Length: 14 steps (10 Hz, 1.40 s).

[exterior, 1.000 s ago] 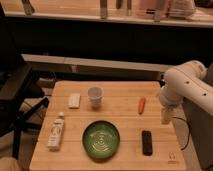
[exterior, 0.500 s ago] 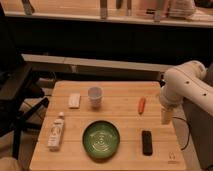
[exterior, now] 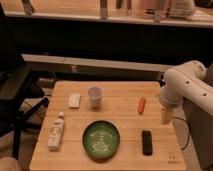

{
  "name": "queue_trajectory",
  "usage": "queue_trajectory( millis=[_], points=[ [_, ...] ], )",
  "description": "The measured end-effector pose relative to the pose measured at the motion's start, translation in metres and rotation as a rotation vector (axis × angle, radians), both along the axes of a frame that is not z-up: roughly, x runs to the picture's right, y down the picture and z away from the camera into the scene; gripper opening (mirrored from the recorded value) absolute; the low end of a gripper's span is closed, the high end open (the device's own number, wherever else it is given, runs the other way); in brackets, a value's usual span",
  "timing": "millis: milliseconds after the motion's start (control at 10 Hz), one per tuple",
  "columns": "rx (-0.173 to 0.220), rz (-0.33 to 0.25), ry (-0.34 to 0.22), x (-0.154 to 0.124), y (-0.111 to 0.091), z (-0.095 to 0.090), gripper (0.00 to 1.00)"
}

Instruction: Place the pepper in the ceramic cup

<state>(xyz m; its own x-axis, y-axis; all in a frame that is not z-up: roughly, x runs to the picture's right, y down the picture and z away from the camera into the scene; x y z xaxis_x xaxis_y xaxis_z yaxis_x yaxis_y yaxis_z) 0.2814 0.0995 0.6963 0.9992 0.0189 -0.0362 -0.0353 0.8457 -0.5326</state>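
— Nothing has shifted since a moment ago, has it?
— Not that I can see; the arm (exterior: 186, 85) and everything on the wooden table (exterior: 125, 92) sit just as they did.
— Run me across it, then.
— At the left near edge lies a white bottle (exterior: 56, 131) on its side; farther back, a small pale block (exterior: 74, 100); just right of that stands the ceramic cup (exterior: 95, 96), upright, on the far half of the table.
— And the green bowl (exterior: 86, 141)?
— Near side, about the middle, well apart from the cup.
— Where's the pepper (exterior: 141, 105)?
— Lying on the tabletop right of the cup, with a clear gap between them; nothing is touching it; nearer to us, a black bar (exterior: 147, 142) lies flat.
— The gripper (exterior: 165, 116)?
— Far right, hanging downward over the table's right edge, close to the pepper but apart from it; whether it's parted or closed up I can't tell.
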Motion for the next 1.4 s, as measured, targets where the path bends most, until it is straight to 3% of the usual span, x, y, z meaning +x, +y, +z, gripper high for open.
queue_trajectory(
  millis=[300, 600, 1000, 1400],
  points=[
    [0.009, -0.026, -0.024, -0.008, -0.014, 0.023, 0.80],
    [0.012, -0.038, -0.039, -0.010, -0.011, 0.028, 0.80],
    [0.027, -0.075, -0.070, -0.014, -0.018, 0.061, 0.80],
    [0.034, -0.090, -0.088, -0.013, -0.013, 0.074, 0.80]
  ],
)
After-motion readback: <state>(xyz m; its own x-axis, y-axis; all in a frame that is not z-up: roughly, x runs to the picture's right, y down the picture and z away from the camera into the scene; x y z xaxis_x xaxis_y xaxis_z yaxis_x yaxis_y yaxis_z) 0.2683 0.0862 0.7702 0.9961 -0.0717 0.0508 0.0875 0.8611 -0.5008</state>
